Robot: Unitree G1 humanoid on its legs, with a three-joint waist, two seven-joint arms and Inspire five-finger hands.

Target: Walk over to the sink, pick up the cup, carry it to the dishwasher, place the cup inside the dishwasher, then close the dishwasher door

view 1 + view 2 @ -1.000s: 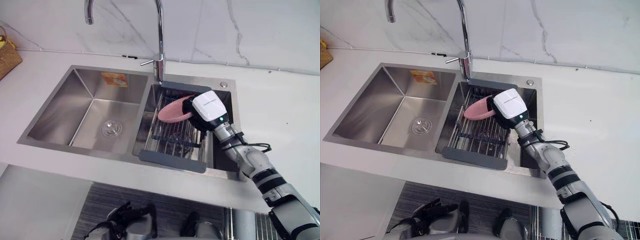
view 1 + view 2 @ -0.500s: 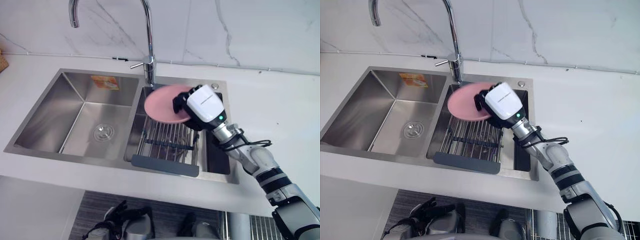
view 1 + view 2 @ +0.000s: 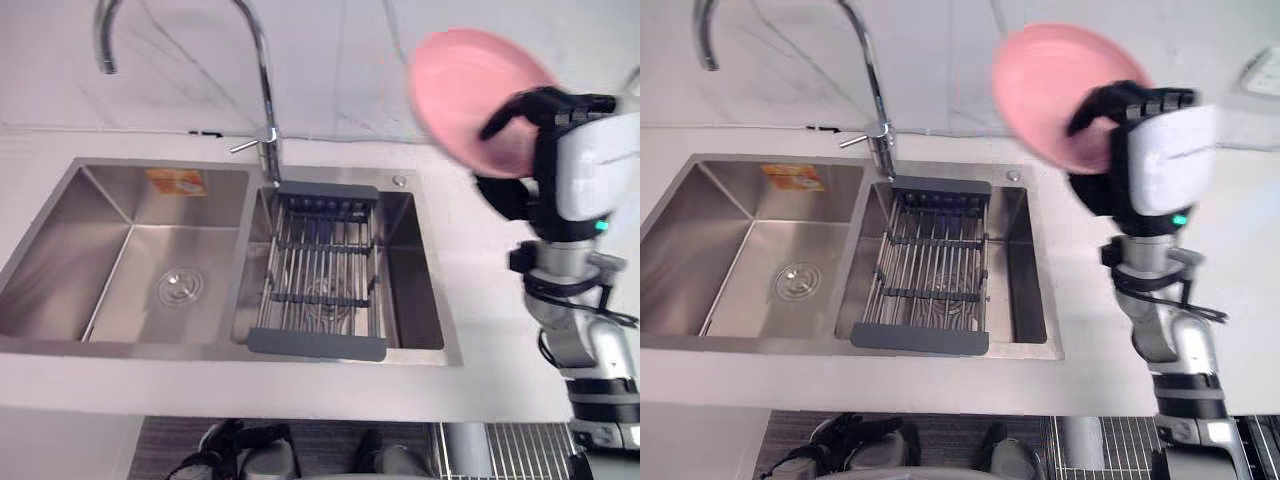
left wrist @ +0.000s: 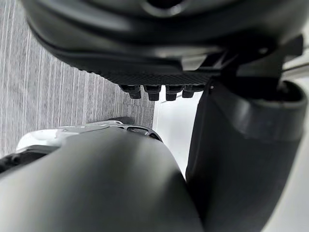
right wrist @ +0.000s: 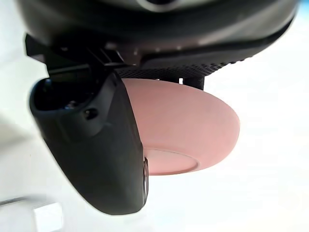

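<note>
Now we are standing at the sink and holding a pink bowl up high in our right hand. The task says cup, but the thing looks like a bowl. It is up in the air on the far right, over the counter and away from the sink. Our dark fingers are curling over its rim, and the thumb is pressing on the other side.

So we think the walk and the pick-up are done. We are judging that the carrying is just starting. Putting the bowl in the dishwasher and shutting the door are not done yet.

Our left hand is hanging low over the grey striped floor. It is open.

The counter is white and smooth. The sink is shiny metal with two tubs. A wire rack is sitting in the right tub. A tall bent tap is standing at the far side, by a white stone wall.
</note>
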